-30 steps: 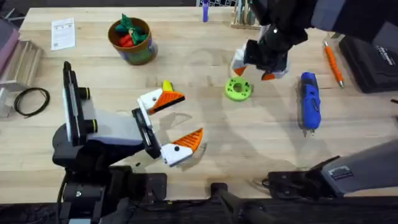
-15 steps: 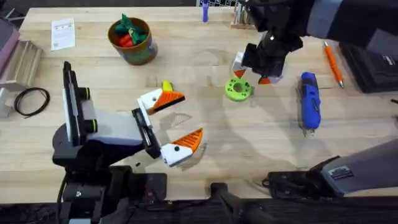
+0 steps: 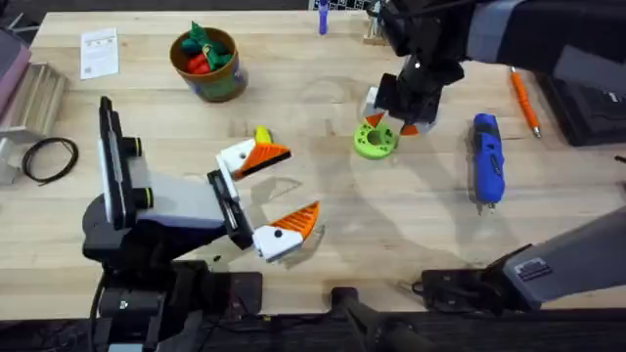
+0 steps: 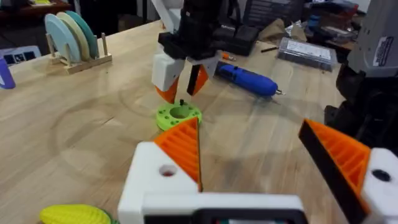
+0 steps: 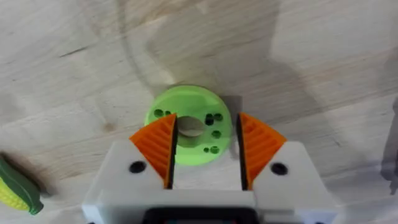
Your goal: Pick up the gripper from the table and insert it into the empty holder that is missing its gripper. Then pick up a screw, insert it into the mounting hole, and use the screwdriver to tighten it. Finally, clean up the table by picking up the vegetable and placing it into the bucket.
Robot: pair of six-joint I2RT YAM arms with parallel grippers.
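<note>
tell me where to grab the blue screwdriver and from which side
Grip the screwdriver across its thick blue mid-body, coming straight down from above. It lies flat on the table with open wood on both long sides, so the fingers can straddle it; the thin bit end offers little to hold.

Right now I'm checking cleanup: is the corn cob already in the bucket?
No, the corn cob lies on the table beside the left fingers, far from the bucket.

Light wood-grain table (image 3: 323, 205), wooden rack of pale plates (image 4: 73, 38) at its far edge, black case (image 3: 587, 98) at the right side, clear parts box (image 4: 309, 51) and dim cluttered room behind
</note>
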